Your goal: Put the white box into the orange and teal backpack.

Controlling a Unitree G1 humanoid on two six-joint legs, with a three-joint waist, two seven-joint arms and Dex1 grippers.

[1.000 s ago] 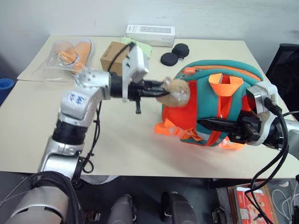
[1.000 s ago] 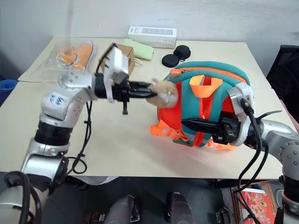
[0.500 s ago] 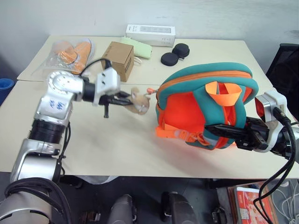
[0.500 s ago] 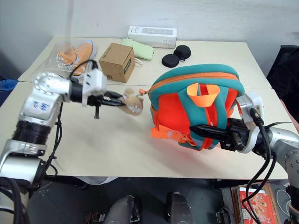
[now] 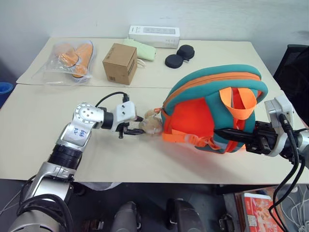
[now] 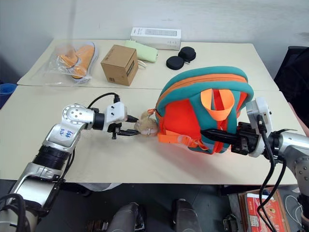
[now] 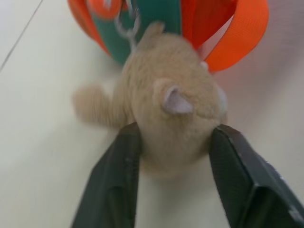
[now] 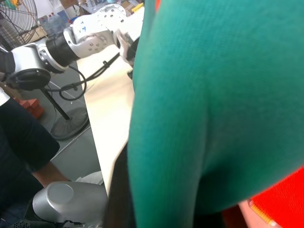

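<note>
The orange and teal backpack [image 5: 207, 106] leans on the table's right half, its teal straps and orange webbing loop facing me. A tan plush animal [image 5: 153, 124] hangs from its left side by a small clasp and lies on the table. My left gripper [image 5: 137, 130] sits low on the table with its fingers spread on either side of the plush [image 7: 175, 109], just touching its flanks. At the pack's lower right, my right gripper [image 5: 219, 131] reaches in from the right, fingers closed on a teal strap [image 8: 199, 118]. The white box is in view at the back of the table.
At the back of the table stand a brown cardboard cube [image 5: 119, 63], a long white carton [image 5: 154, 36], a pale green pouch [image 5: 146, 51] and two black round discs [image 5: 178, 54]. A clear bag of orange shoes [image 5: 72, 58] lies back left. A person's dark sleeve [image 8: 19, 142] shows beside the table.
My left gripper came down and leftward with the plush, set it on the table, and its fingers spread. The backpack's left side dropped and it now leans. The right gripper hardly moved.
</note>
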